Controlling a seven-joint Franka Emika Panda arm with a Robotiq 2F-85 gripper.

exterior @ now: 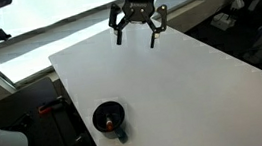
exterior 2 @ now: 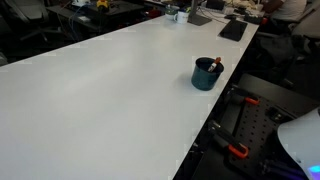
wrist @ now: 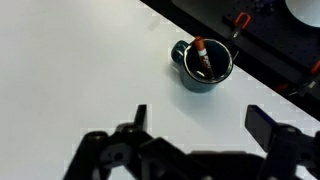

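A dark blue-green mug [exterior: 108, 117] stands near one edge of the white table [exterior: 172, 78]; it also shows in the other exterior view as the mug [exterior 2: 206, 73] and in the wrist view as the mug [wrist: 203, 64]. An orange-tipped marker [wrist: 202, 56] leans inside it. My gripper [exterior: 139, 30] hangs open above the far side of the table, well away from the mug, with nothing between its fingers. In the wrist view the gripper [wrist: 200, 122] spreads wide over bare tabletop, the mug ahead of it.
Black and orange clamps [exterior 2: 236, 151] sit on a black bench beside the table edge near the mug. Desks with dark equipment [exterior 2: 232, 28] lie beyond the table's far end. A bright window [exterior: 64, 16] runs behind the arm.
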